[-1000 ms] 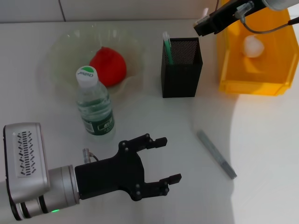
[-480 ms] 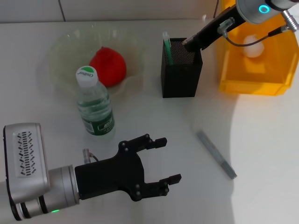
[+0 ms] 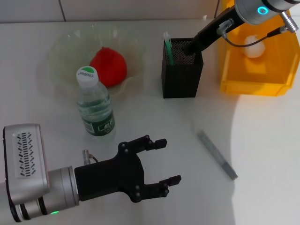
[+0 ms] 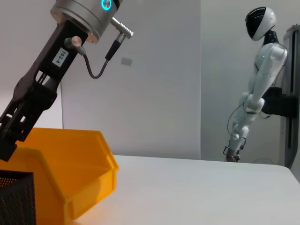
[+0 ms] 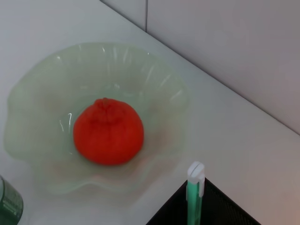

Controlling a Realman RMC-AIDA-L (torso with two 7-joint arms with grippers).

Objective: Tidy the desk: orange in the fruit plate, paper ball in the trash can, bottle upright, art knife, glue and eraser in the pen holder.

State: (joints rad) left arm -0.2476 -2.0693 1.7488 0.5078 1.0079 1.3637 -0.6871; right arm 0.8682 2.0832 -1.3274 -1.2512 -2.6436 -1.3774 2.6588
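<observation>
Robotics lab: humanoid robot (image 4: 257, 79) on stand, bare white walls, white table (image 4: 197, 187).

Head camera: high above the bench (image 3: 154, 122), looking steeply down, taking in most of its surface.

Left wrist camera: low, near bench level, facing level across toward a wall; sees the yellow bin (image 4: 61, 173) and pen holder (image 4: 16, 199), shared with head view.

Right wrist camera: close, angled down on fruit plate (image 5: 154, 89) and orange (image 5: 108, 131), also in head view.
</observation>
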